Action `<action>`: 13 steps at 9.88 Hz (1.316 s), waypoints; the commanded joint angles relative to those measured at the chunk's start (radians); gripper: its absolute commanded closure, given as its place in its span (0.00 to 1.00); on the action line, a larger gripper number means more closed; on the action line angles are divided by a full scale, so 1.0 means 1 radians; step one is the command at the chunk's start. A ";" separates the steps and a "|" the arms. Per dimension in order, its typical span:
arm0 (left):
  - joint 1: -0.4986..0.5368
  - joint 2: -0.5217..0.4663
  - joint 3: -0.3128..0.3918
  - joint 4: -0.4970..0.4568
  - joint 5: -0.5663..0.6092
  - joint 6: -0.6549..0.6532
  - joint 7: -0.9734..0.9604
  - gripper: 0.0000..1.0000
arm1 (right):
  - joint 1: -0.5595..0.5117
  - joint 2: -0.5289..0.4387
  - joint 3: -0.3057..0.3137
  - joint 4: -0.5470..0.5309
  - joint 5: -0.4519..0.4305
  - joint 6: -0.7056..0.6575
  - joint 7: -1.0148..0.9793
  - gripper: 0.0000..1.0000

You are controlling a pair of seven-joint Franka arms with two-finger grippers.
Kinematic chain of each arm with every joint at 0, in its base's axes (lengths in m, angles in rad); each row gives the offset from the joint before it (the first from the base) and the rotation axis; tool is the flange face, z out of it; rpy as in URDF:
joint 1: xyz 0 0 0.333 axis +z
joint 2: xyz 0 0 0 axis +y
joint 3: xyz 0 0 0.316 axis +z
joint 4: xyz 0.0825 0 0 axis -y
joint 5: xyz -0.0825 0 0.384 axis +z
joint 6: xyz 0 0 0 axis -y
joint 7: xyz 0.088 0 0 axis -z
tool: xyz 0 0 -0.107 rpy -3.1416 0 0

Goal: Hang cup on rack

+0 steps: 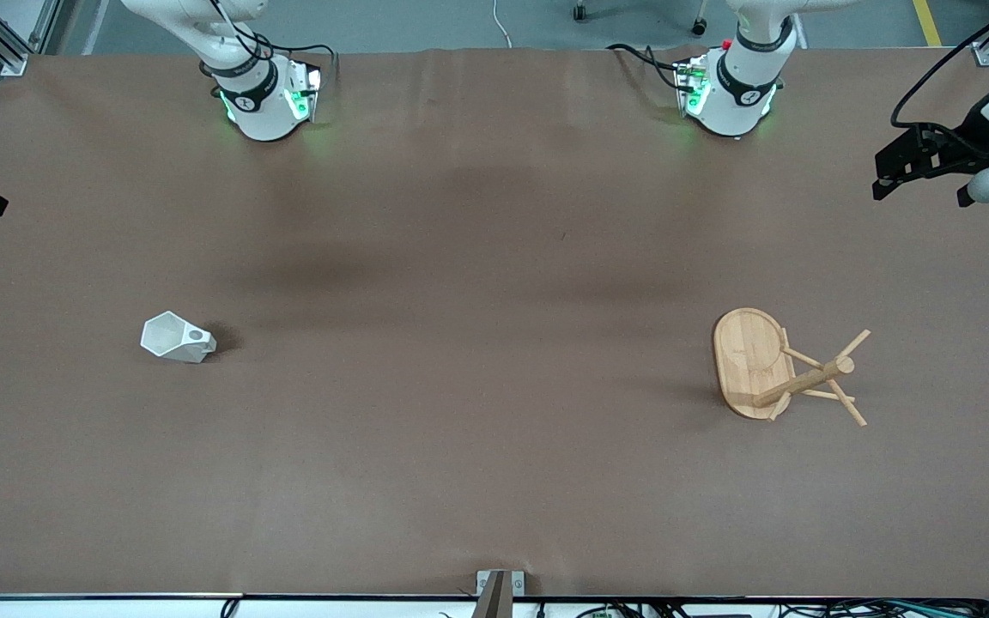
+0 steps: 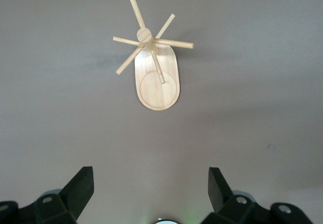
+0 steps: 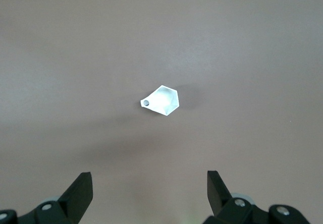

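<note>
The white faceted cup (image 1: 175,337) rests on the brown table toward the right arm's end, its wide part turned to that end and its narrow, pierced part turned away. The right wrist view shows the cup (image 3: 162,100) well below my right gripper (image 3: 150,179), which is open and empty. The wooden rack (image 1: 791,371) stands upright on its oval base (image 1: 748,356) toward the left arm's end, pegs angled out from the post. My left gripper (image 2: 150,176) is open and empty, high above the table, with the rack (image 2: 154,57) in its view.
Two other arms' bases (image 1: 258,94) (image 1: 731,90) stand along the table edge farthest from the front camera. A small metal bracket (image 1: 499,588) sits at the table's nearest edge. Brown tabletop (image 1: 477,343) stretches between the cup and the rack.
</note>
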State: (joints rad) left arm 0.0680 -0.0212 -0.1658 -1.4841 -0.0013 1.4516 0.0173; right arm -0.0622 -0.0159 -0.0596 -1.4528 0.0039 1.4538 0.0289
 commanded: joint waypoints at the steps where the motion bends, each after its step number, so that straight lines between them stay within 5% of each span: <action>1: 0.025 0.020 0.000 -0.004 -0.012 -0.016 0.021 0.00 | -0.010 -0.006 0.006 0.008 -0.012 -0.022 -0.001 0.00; 6: 0.032 0.027 -0.001 -0.004 -0.003 -0.016 0.017 0.00 | -0.033 0.025 0.000 -0.032 -0.013 0.005 -0.018 0.00; 13: 0.029 0.023 -0.003 -0.004 -0.013 -0.016 0.020 0.00 | -0.045 0.177 -0.031 -0.473 -0.010 0.595 -0.087 0.00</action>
State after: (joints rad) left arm 0.0965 -0.0145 -0.1673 -1.4815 -0.0013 1.4509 0.0191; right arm -0.0964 0.1504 -0.0923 -1.8573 0.0004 1.9631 -0.0340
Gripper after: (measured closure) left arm 0.000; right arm 0.000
